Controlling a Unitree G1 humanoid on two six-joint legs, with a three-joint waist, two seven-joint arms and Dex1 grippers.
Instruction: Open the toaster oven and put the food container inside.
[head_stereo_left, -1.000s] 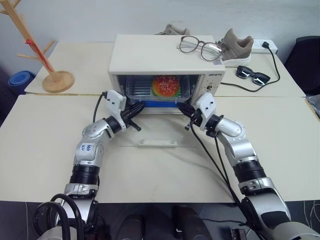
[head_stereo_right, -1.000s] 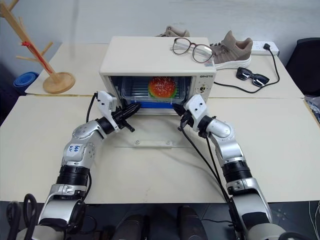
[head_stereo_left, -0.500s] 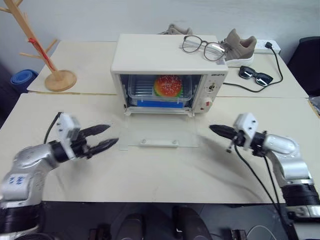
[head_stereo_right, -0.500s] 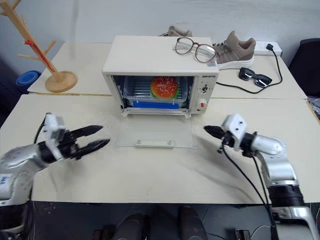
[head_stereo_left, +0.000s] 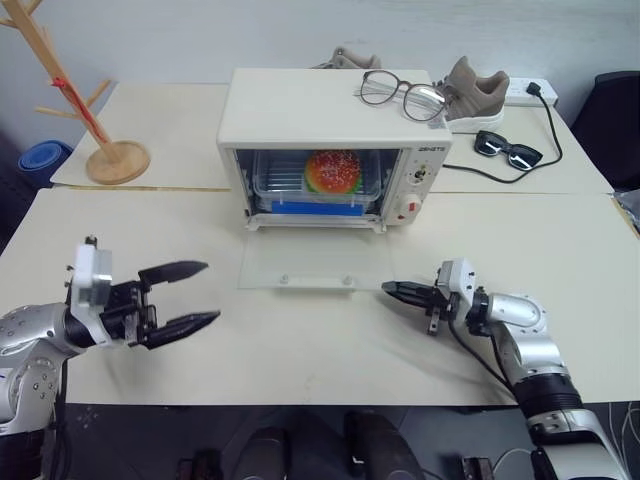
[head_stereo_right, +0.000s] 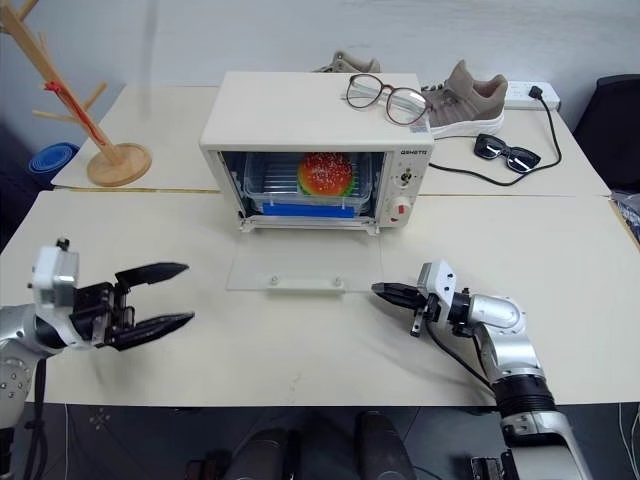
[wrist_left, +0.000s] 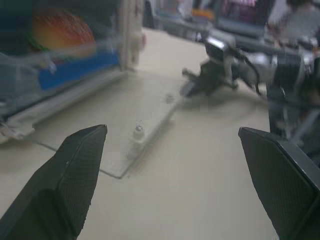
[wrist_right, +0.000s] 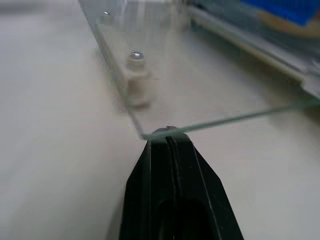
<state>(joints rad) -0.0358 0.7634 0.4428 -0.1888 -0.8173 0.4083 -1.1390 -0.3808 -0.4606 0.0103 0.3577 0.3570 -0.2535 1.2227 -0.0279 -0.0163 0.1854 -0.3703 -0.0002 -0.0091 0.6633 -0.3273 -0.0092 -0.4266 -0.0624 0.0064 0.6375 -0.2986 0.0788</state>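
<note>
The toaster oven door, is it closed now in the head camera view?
No, the glass door of the toaster oven lies folded down flat on the table, and the food container shows inside the open cavity.

Your left gripper (head_stereo_left: 190, 296), lower left of the head view: two black tapered fingers (wrist_left: 75, 170) with a fine textured surface, mounted on a black block with a white boxy camera housing behind it. Forearm is silver-grey metal, rounded segments, black cable looping off the housing. Your right gripper (head_stereo_left: 392, 289), lower right: black pointed fingers, a small white housing, then a silver-grey wrist and forearm with dark ribbed joint rings. Black cables run along that arm.
</note>
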